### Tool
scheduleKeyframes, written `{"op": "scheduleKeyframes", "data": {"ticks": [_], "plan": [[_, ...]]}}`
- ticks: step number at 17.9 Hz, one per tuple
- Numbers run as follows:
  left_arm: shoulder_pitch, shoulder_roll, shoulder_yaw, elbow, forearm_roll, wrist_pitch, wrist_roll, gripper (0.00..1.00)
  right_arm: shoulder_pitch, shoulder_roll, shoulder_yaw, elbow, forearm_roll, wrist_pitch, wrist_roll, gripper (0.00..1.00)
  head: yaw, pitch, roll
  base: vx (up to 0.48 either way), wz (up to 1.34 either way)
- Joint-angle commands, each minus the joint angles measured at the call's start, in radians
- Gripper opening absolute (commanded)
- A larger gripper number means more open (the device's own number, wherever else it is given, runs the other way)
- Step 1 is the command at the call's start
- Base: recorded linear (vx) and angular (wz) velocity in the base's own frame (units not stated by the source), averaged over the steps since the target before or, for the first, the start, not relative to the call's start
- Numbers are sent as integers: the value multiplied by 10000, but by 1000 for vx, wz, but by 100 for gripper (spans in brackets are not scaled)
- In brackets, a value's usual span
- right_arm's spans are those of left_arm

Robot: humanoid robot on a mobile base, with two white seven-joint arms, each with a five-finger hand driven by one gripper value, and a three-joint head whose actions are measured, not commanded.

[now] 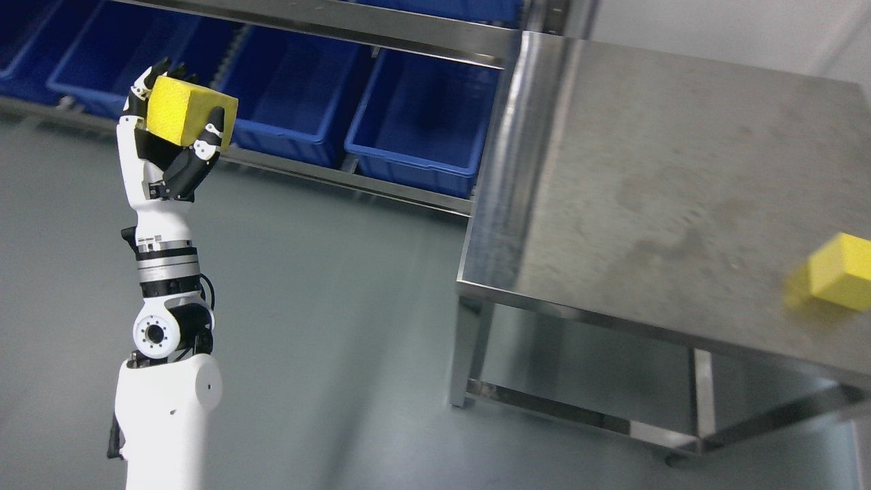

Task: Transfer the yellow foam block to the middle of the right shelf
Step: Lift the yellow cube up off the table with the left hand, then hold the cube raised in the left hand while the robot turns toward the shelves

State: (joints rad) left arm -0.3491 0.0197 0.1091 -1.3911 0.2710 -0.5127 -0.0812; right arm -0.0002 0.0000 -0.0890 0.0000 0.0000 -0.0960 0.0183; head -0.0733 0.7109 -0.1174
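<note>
At the far left we see our left arm rising upright from the bottom edge, white with a black and silver wrist. Our left hand is raised above the grey floor, its fingers curled around a yellow foam block, which it holds tilted in the air. Behind the hand, a steel rack carries a row of blue bins along the top of the view. To the right stands a steel surface, its top dull and smudged, with a lower rail showing beneath it. At the right edge, a second yellow block rests on this surface, partly cut off and blurred. We see nothing of our right arm.
</note>
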Motion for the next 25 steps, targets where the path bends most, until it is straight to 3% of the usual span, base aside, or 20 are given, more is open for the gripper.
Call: {"op": "scheduleKeyframes", "data": {"ticks": [1, 8, 25], "plan": [[468, -22, -463, -509, 97, -134, 121, 21, -14, -175, 0, -175, 0, -7, 1, 100, 0, 0, 0, 18, 1117], [1174, -22, 304, -524, 97, -134, -1, 21, -14, -175, 0, -175, 0, -7, 1, 100, 0, -1, 0, 12, 1004], [1175, -22, 182, -524, 82, -104, -1, 22, -14, -175, 0, -175, 0, -7, 1, 100, 0, -2, 0, 49, 552]]}}
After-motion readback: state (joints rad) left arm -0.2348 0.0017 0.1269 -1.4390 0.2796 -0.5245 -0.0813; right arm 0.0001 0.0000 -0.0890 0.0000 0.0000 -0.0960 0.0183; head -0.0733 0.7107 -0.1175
